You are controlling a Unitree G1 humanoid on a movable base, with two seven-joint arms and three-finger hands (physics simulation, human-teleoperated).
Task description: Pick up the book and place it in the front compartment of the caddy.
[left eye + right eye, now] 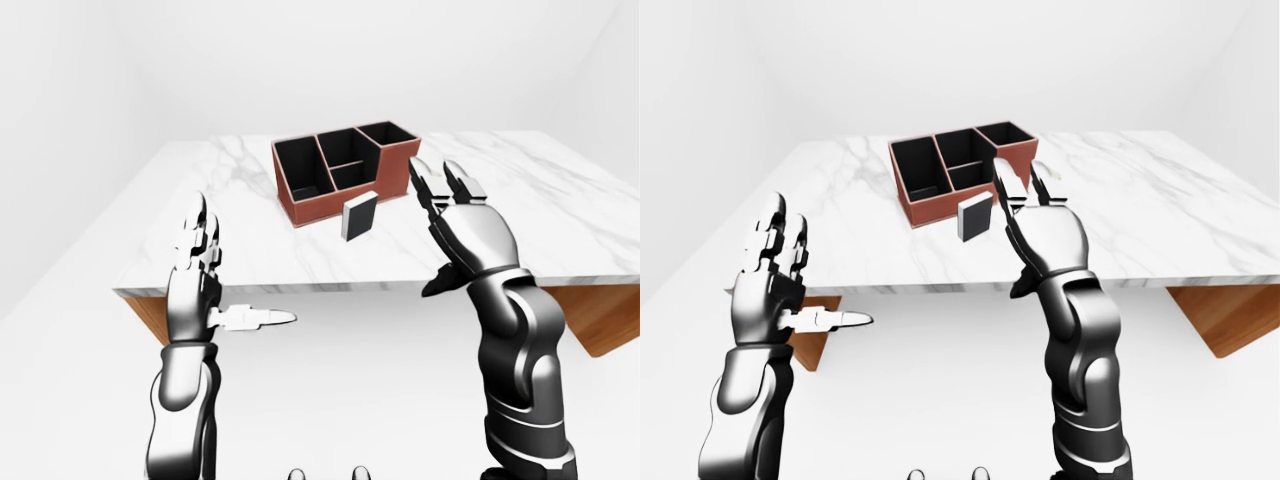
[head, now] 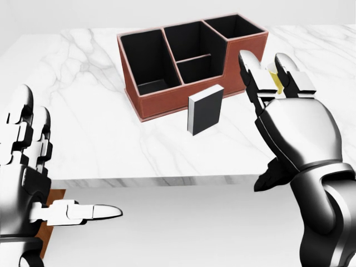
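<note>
Nearest in the head view, down at about 8 o'clock: left robot hand, fingers straight up, thumb poking out sideways toward 3 o'clock, wide open and gripping nothing, hanging off the near edge of the worktop. Over at 4 o'clock: right robot hand, raised higher, palm facing away, fingers spread and pointing toward 12 o'clock, thumb tucked down low. Also wide open, also empty (no contact with anything as far as visible).

Next out, roughly dead centre: book, standing upright on the white marble, dark cover facing the camera, pale page edge on its 9 o'clock side. Apart from both hands, just to the 9 o'clock side of the right fingers in the picture. Sits just short of the caddy, near its lower wall; touching or not, can't tell.

Further up toward 12 o'clock: that reddish-brown caddy, black inside, sitting at an angle. One long compartment at its 9 o'clock end, a middle section split by a low divider, another compartment at the 2 o'clock end. All look empty.

Peeking between the right fingertips at around 2 o'clock: bit of yellow mug, mostly hidden by the hand.
</note>
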